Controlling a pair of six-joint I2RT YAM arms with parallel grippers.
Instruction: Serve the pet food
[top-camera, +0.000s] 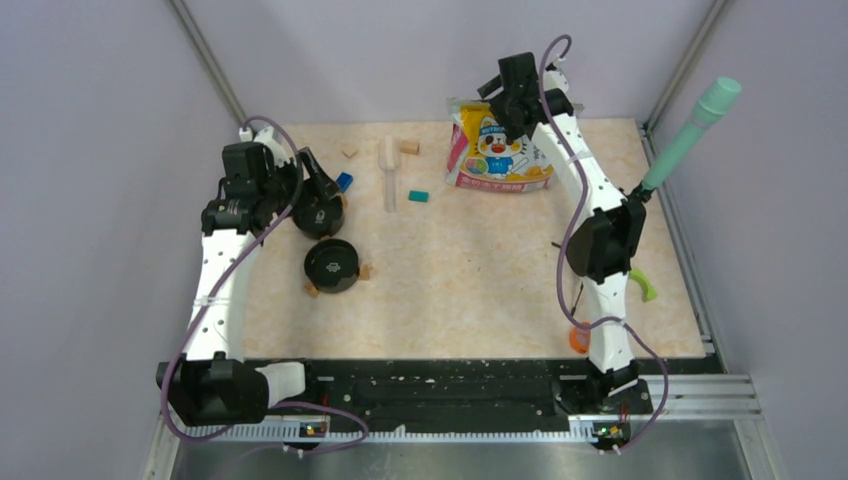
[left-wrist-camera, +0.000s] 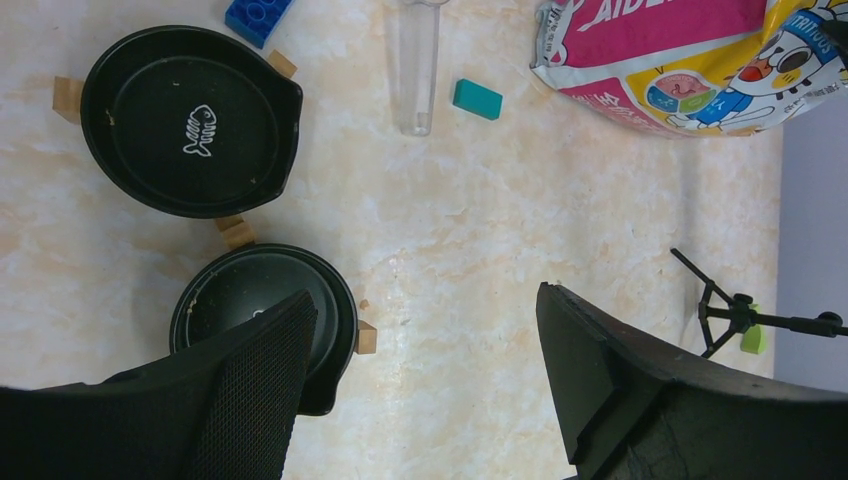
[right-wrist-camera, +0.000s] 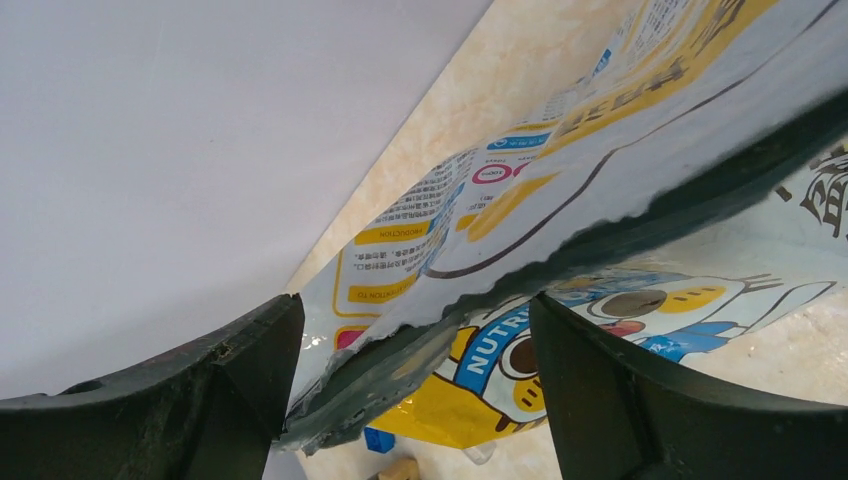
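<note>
1. Presently the pet food bag (top-camera: 497, 150) rests on the surface (top-camera: 480, 290) at about one o'clock in the top view, with its cartoon cat facing up. The kibble itself is hidden in every view.
2. Over the bag's twelve-o'clock end sits the right hand (top-camera: 517, 88). In its wrist view the fingers (right-wrist-camera: 200, 390) stand wide apart, straddling the bag's torn open edge and not closed on it.
3. At the bag's nine o'clock, apart from it, lie a teal block (top-camera: 418, 196) and a clear scoop (top-camera: 388, 175).
4. Toward nine o'clock on the surface sits a fish-marked black bowl (top-camera: 331, 265), with small tan wooden blocks (top-camera: 366, 271) touching its rim.
5. Just beside it is a second black bowl (left-wrist-camera: 250, 300); the fish-marked one is under the left hand (top-camera: 318, 200), whose fingers are spread wide and hold nothing.
6. At that hand's one o'clock, just beside it, lies a blue brick (top-camera: 344, 181).
</note>
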